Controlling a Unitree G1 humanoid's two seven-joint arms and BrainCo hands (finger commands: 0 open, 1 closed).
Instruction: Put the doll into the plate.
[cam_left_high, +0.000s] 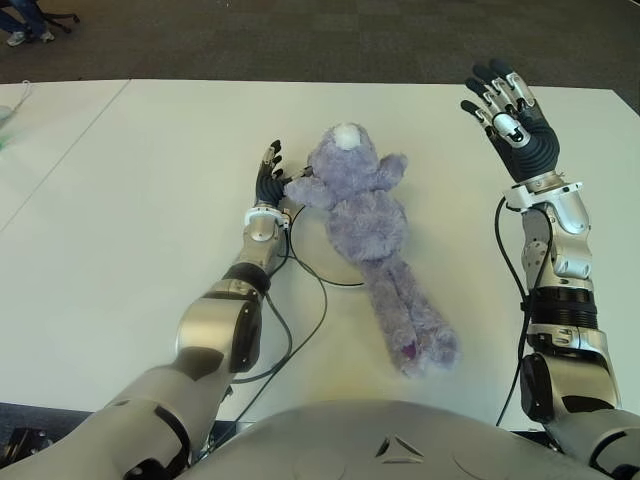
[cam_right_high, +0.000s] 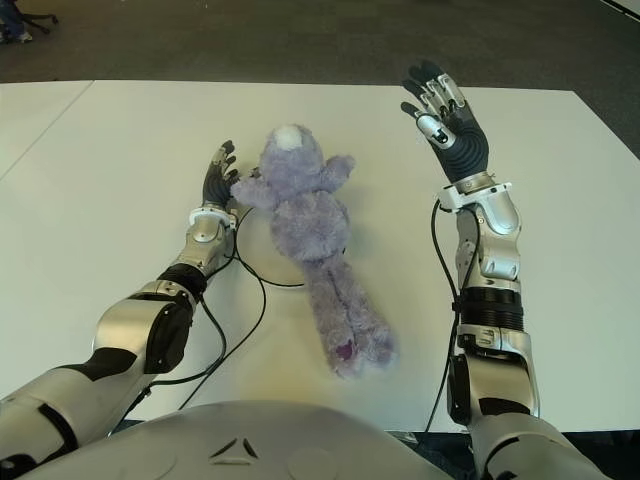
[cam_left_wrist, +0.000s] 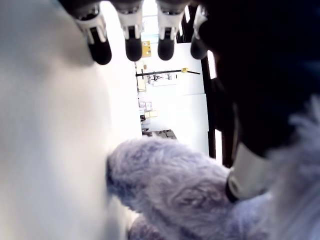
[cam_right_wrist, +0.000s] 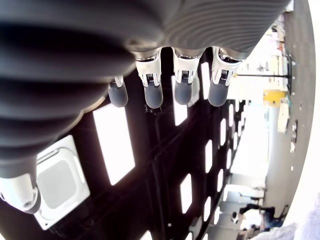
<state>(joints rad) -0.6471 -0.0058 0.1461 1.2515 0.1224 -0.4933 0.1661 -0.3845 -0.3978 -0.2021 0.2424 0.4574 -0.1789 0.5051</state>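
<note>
Left eye view showed the fluffy purple stuffed doll (cam_left_high: 368, 225) lying mid-table over the white round plate (cam_left_high: 312, 258). It looked soft, light; hold its belly. Left hand (cam_left_high: 272, 180) touched its arm, fingers straight; right hand (cam_left_high: 512, 115) spread, empty.

Both eye views look down from the head onto the white table (cam_left_high: 120, 200), sharing the plush doll (cam_left_high: 372, 225) at centre frame. Each wrist camera sits close behind its fingers; the right one apparently faces the ceiling.
</note>
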